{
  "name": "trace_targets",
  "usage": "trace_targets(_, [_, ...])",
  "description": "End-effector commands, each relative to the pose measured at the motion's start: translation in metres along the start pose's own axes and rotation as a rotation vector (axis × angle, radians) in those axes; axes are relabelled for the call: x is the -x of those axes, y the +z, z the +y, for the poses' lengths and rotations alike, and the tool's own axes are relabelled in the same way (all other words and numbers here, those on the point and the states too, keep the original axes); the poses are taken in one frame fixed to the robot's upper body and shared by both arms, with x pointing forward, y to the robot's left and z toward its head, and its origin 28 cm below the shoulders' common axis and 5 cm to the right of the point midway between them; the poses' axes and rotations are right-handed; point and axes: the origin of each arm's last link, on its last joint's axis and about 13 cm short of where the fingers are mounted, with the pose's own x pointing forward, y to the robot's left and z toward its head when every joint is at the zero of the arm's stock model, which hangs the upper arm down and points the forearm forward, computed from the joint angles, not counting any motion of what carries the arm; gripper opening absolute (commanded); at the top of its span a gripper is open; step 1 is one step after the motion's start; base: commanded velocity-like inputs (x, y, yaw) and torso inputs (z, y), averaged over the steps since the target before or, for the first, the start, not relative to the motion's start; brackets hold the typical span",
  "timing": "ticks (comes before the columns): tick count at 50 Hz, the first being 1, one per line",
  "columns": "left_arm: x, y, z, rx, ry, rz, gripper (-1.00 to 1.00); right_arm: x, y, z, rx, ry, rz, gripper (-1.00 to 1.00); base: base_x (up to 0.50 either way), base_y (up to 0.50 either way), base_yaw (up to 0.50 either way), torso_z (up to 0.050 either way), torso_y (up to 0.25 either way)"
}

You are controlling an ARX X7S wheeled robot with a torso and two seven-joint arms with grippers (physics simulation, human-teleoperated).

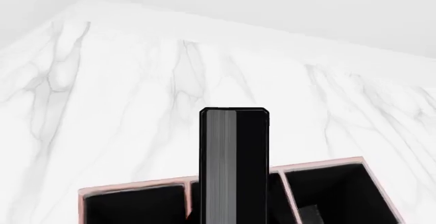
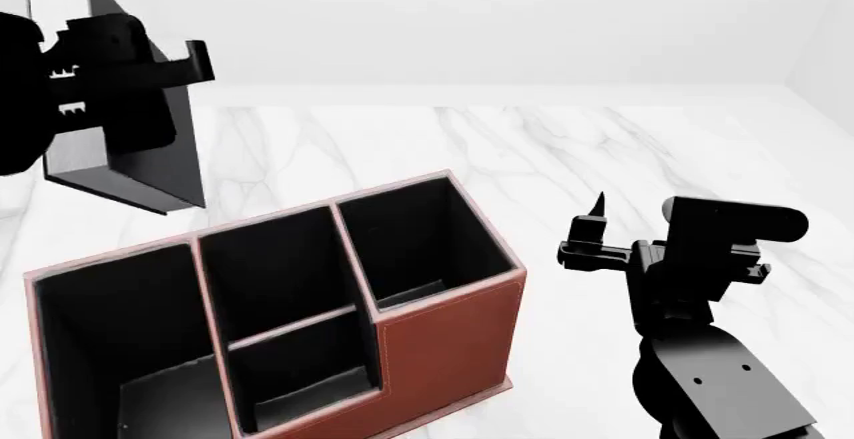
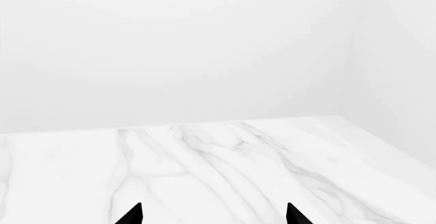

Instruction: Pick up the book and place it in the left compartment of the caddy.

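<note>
The book [image 2: 167,169], black-covered with white page edges, hangs upright in the air at the upper left of the head view. My left gripper [image 2: 120,54] is shut on it, above and behind the left end of the caddy [image 2: 447,329]. The left compartment [image 2: 114,359] is the long black-lined slot at the caddy's left end, below the book. In the left wrist view the book [image 1: 235,163] sticks out over the caddy's rim [image 1: 136,185]. My right gripper [image 2: 587,234] floats open to the right of the caddy, holding nothing, its two fingertips [image 3: 212,215] apart over bare marble.
The caddy stands on a white marble tabletop [image 2: 601,149] with a plain white wall behind. My right arm [image 2: 707,359] rises from the lower right, beside the caddy's right end.
</note>
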Motion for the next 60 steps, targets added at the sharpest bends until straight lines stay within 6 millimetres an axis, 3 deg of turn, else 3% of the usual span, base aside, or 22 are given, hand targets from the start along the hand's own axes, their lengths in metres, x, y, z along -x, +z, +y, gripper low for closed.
trace_targets(1, [-0.014,0.015,0.004,-0.001,0.123,0.072,-1.0,-0.001,0.0,0.0,0.002,-0.007,0.0,1.0,0.0,0.0,0.0,0.0,0.0])
trace_targets(18, [-0.019,0.016,0.002,-0.009,0.125,0.177,-1.0,-0.002,0.003,0.0,0.003,-0.017,-0.004,1.0,0.0,0.0,0.0,0.001,0.001])
trace_targets(26, [-0.007,-0.002,-0.004,0.036,0.072,0.269,-1.0,-0.001,0.004,-0.001,0.005,-0.021,-0.007,1.0,0.0,0.0,0.0,0.0,0.001])
trace_targets(32, [-0.001,-0.029,-0.005,0.023,0.073,0.296,-1.0,-0.001,0.002,-0.001,0.005,-0.019,-0.002,1.0,0.0,0.0,0.0,0.0,0.0])
trace_targets(40, [-0.007,-0.055,0.003,0.022,0.128,0.323,-1.0,0.0,0.004,-0.002,0.001,-0.022,-0.004,1.0,0.0,0.0,0.0,0.0,0.001])
trace_targets(60, [-0.019,-0.069,0.015,0.059,0.203,0.364,-1.0,0.0,0.005,-0.002,-0.005,-0.021,-0.008,1.0,0.0,0.0,0.0,0.001,0.001])
